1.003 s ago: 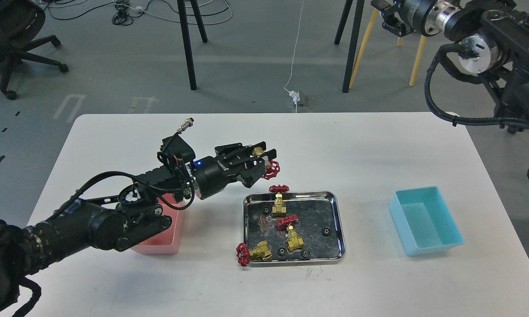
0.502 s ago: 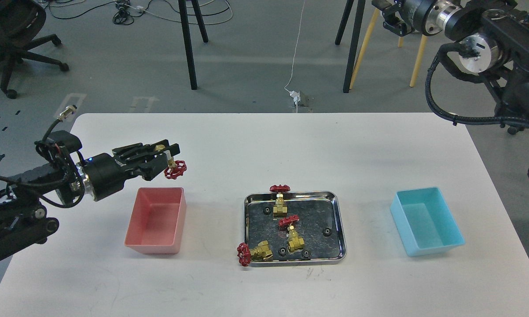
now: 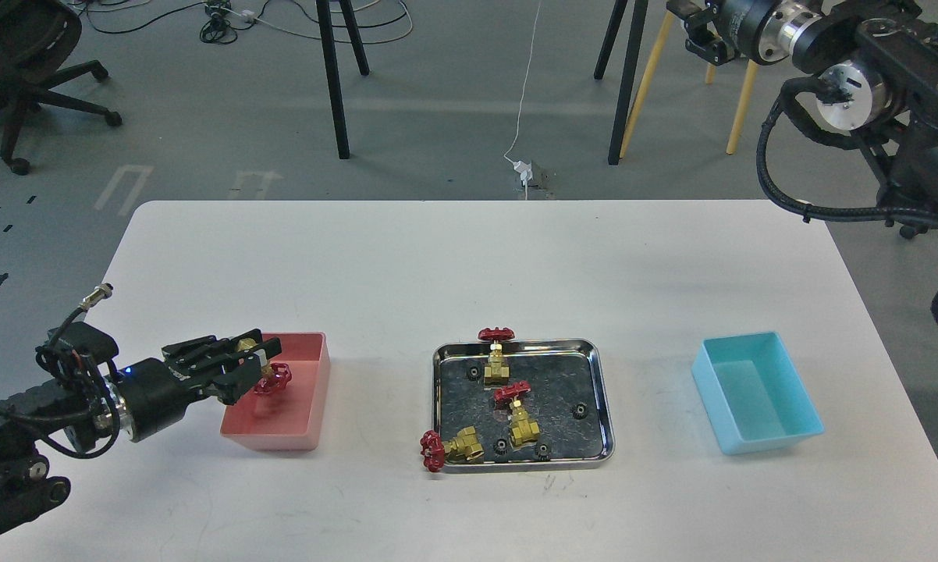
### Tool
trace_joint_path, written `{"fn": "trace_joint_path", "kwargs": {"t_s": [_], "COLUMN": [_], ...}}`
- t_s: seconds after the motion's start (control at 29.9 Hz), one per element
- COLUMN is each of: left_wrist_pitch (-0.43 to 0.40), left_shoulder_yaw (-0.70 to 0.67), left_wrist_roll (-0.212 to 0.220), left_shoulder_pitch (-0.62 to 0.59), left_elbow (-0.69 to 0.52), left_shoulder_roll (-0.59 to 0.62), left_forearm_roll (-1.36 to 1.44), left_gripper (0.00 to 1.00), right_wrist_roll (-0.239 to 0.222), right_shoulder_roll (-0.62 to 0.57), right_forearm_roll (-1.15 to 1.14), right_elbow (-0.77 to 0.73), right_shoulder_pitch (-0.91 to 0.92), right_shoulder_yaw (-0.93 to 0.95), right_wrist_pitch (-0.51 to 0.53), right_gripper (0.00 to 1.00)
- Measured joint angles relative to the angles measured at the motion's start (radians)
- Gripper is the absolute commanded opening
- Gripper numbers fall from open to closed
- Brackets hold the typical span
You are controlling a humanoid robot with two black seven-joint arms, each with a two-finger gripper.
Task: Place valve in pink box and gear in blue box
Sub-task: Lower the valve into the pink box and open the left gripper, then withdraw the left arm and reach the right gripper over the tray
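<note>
A white table stands on a grey workshop floor, with chair legs and cables behind it. My left claw hangs over the pink box, clenched on a valve: the brass body sits between my fingers and the red handwheel hangs over the box's open mouth. My right claw is raised well apart, off beyond the table's far right corner; it is too dark and end-on for me to tell how it stands.

In the steel tray at the table's middle lie three more valves, one against the back rim, one upright near the middle and one on its side at the front-left corner. Tiny black gears lie scattered around them, such as one near the right wall. The blue box sits empty at the right.

I judge the valve dense, rigid and smooth, so it is best pinched across the brass body, not the wheel. The gears look light, thin and easy to lose.
</note>
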Motion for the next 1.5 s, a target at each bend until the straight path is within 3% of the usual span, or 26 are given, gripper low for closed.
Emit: {"fn": "trace_joint_path", "kwargs": {"t_s": [0.2, 0.43, 0.53, 0.64, 0.74, 0.84, 1.1, 1.5], "left_wrist_pitch": [-0.004, -0.048, -0.189, -0.428, -0.661, -0.794, -0.828, -0.771], "left_shoulder_yaw": [-0.012, -0.059, -0.156, -0.271, -0.365, -0.41, -0.415, -0.418], "left_wrist_roll": [0.0, 0.0, 0.0, 0.0, 0.0, 0.026, 0.054, 0.064], "left_shoulder_pitch": [0.001, -0.025, -0.088, -0.184, -0.288, -0.402, -0.581, -0.681], "left_elbow": [-0.006, -0.011, 0.007, 0.084, 0.205, 0.329, 0.534, 0.616], "left_shoulder_roll": [-0.009, -0.01, -0.005, -0.004, -0.005, -0.011, -0.077, -0.148], "left_forearm_roll": [-0.016, -0.15, -0.345, -0.574, -0.781, -0.934, -1.063, -1.067], "left_gripper": [0.94, 0.94, 0.94, 0.94, 0.94, 0.94, 0.94, 0.94], "right_wrist_roll": [0.006, 0.007, 0.007, 0.02, 0.109, 0.178, 0.224, 0.226], "right_shoulder_roll": [0.001, -0.007, -0.011, -0.008, -0.013, -0.049, -0.143, -0.014], "right_forearm_roll": [0.0, 0.0, -0.001, -0.044, -0.159, -0.298, -0.843, -1.22], "right_elbow": [0.001, 0.002, 0.006, 0.031, 0.113, 0.242, 0.598, 0.626], "right_shoulder_pitch": [0.006, 0.005, -0.005, -0.013, -0.014, -0.014, -0.025, -0.014], "right_shoulder_yaw": [0.003, -0.003, -0.008, -0.059, -0.179, -0.305, -0.504, -0.763], "right_wrist_pitch": [-0.003, 0.007, 0.048, 0.114, 0.137, 0.149, 0.192, 0.196], "right_gripper": [0.99, 0.99, 0.97, 0.96, 0.96, 0.96, 0.96, 0.96]}}
